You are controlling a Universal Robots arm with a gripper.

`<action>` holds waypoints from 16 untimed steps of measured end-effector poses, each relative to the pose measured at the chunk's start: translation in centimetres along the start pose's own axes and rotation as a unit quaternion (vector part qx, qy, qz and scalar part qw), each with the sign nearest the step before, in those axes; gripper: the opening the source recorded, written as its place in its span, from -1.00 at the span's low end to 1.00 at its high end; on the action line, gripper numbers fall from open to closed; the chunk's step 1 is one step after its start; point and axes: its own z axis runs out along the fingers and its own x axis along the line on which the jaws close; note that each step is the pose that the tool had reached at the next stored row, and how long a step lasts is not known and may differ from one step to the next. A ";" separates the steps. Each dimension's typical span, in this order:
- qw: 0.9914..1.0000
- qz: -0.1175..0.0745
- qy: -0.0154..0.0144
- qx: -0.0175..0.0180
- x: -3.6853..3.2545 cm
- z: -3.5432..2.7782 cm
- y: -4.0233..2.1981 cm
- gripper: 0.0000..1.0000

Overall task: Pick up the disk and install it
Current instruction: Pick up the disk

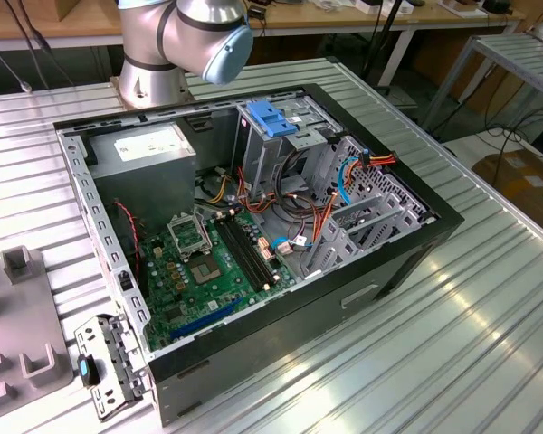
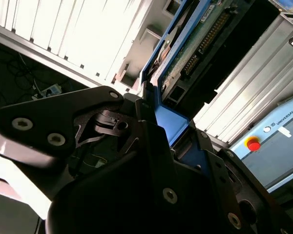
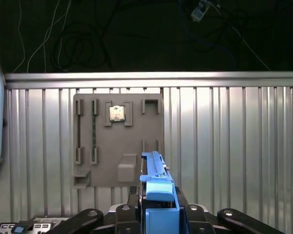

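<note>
Disk (image 2: pixel 185 63) clamped between fingers (image 2: pixel 136 105) by its blue side rails (image 2: pixel 170 122); rigid, dense, shock-sensitive; exposed circuit board (image 2: pixel 210 29) judged best left untouched.

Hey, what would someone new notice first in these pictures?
The open computer case lying on the ribbed metal table, green motherboard and orange cables exposed, dominates the exterior view. In both wrist views the gripper is shut on the disk at its blue rail; the first wrist view also shows a grey fixture tray on the table.

A robotics lab: opened computer case (image 1: pixel 281 336) on ribbed aluminium bench (image 1: pixel 489 344).
</note>
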 end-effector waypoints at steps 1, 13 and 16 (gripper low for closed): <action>1.000 0.000 0.000 0.000 0.00 0.00 -0.18 -0.26; 1.000 0.000 0.000 0.000 -0.03 0.04 -1.98 -0.26; 1.000 0.000 0.000 0.000 -0.04 0.06 -2.49 -0.26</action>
